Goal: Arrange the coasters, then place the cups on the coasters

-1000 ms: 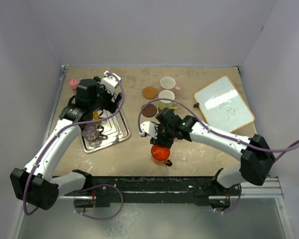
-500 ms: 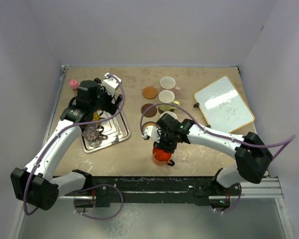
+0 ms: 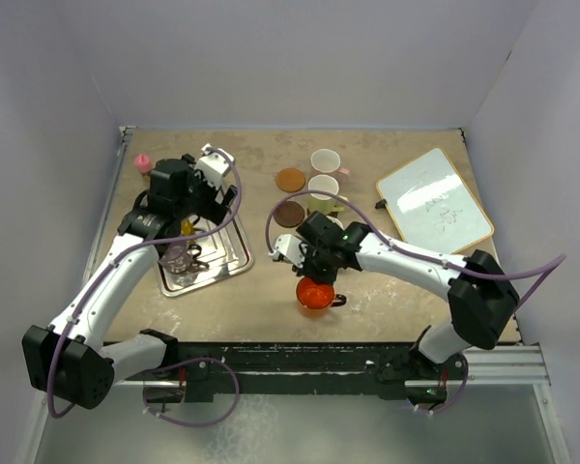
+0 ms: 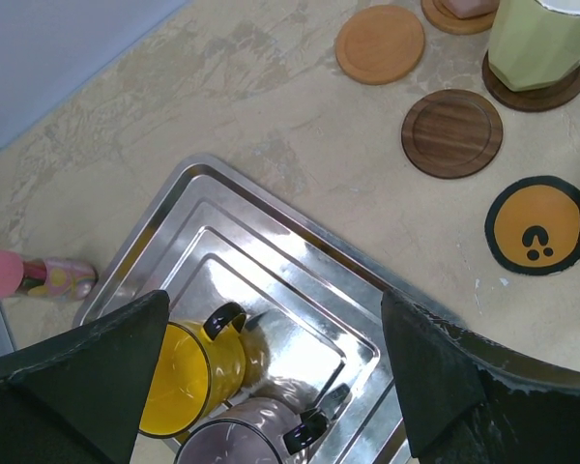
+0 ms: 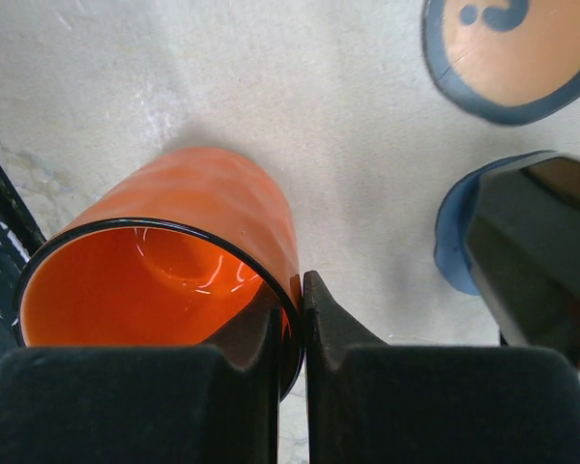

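Top view: the red-orange cup [image 3: 315, 293] is seen near the tabletop's [image 3: 261, 302] near edge, its rim clamped by the right jaws. Left wrist: the left jaws are spread wide, empty, above the tray [image 4: 271, 251]. Right wrist: a grey-blue coaster [image 5: 454, 253] is noted near the cup, not touching.

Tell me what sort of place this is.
Probably a robotics lab test cell: plain walls box in the table, two robot arms are mounted at its near edge, with mugs and coasters laid out.

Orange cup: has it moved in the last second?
Yes, slightly: the orange cup has shifted away from the table's near edge, with its rim in the right gripper.
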Robot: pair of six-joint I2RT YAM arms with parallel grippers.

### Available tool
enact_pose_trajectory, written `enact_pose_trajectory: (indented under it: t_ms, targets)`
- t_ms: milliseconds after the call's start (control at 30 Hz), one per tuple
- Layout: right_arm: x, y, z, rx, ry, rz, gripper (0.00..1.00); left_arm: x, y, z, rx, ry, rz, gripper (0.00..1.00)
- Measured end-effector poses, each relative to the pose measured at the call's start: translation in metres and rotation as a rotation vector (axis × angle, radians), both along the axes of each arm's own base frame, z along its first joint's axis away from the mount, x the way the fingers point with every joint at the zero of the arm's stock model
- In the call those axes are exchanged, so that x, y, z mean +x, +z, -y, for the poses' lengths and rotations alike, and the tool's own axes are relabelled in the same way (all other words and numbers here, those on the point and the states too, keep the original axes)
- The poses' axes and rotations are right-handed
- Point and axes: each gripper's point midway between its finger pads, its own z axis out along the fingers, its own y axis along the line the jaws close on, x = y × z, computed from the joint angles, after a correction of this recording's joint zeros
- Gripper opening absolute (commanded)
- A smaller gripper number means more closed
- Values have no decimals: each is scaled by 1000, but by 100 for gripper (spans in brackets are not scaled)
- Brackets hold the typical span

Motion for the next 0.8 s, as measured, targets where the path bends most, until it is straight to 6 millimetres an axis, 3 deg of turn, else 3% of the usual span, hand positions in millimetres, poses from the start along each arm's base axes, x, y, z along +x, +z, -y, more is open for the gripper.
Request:
enact_pose_trajectory:
  t_ms: [167,533,800]
  targets:
    - [10,19,-12,41,0,34,0,1,5,-3,-14,18,17,88]
    - [41,81,-46,181,-25,143,0,5,10,-21,-50,115,23,89]
    - [82,117,-56,269,-172,229,0,7,10,-28,-112,182,5,89]
